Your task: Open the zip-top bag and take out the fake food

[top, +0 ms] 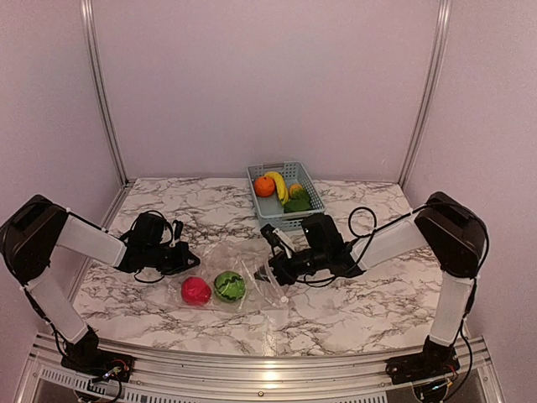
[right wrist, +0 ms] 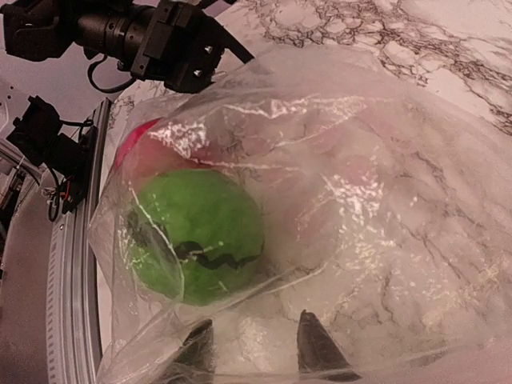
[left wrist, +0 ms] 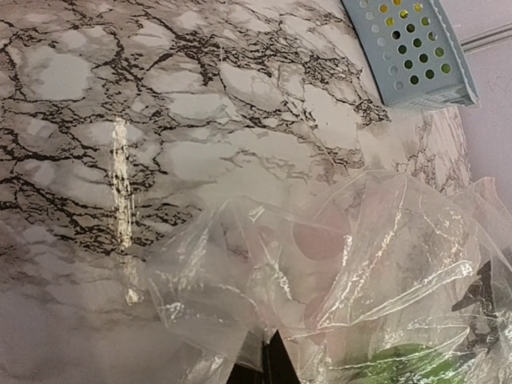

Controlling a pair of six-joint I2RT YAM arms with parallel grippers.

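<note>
The clear zip-top bag point(top: 250, 267) lies crumpled on the marble table between my two grippers. Inside it sit the green striped ball point(top: 229, 286) and the pink-red fruit point(top: 195, 290). My left gripper point(top: 190, 259) is shut on a fold of the bag point(left wrist: 264, 256) at its left edge, its fingertips point(left wrist: 276, 364) pressed together on the film. My right gripper point(top: 268, 270) is at the bag's right end. In the right wrist view its fingers point(right wrist: 316, 348) stand apart under the plastic point(right wrist: 384, 200), just short of the green ball point(right wrist: 200, 232). The red fruit point(right wrist: 140, 144) shows behind it.
A light blue lattice basket point(top: 312, 204) stands behind the bag and holds an orange ball point(top: 264, 185), a yellow banana point(top: 278, 186) and a dark green vegetable point(top: 297, 205). Its corner point(left wrist: 408, 48) shows in the left wrist view. Walls close in the back and sides.
</note>
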